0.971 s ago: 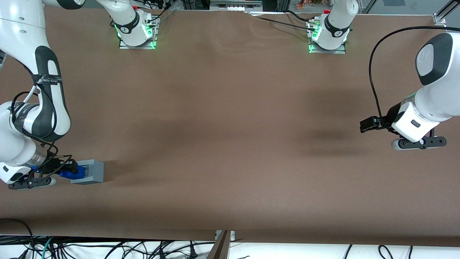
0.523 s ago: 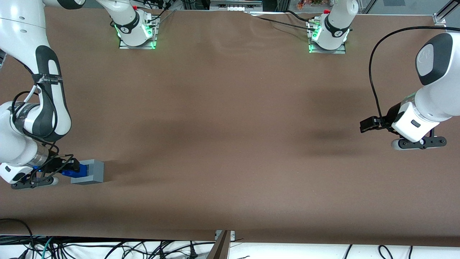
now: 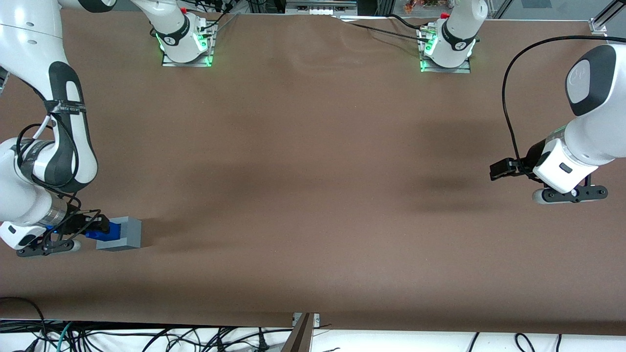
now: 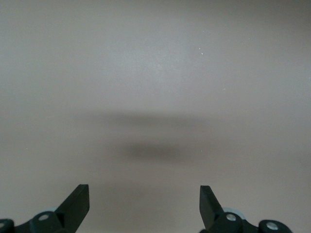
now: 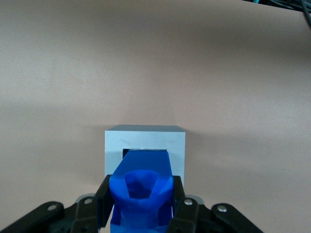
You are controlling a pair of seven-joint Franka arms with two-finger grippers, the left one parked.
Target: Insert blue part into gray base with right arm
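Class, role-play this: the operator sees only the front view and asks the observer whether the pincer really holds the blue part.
Observer: Yes. In the right wrist view the pincer is shut on the blue part.
Operator: Is it over the gray base?
Observer: Its leading end overlaps the gray base at the square recess.
Operator: Is it seated?
Observer: Not yet; a dark strip of recess shows uncovered.
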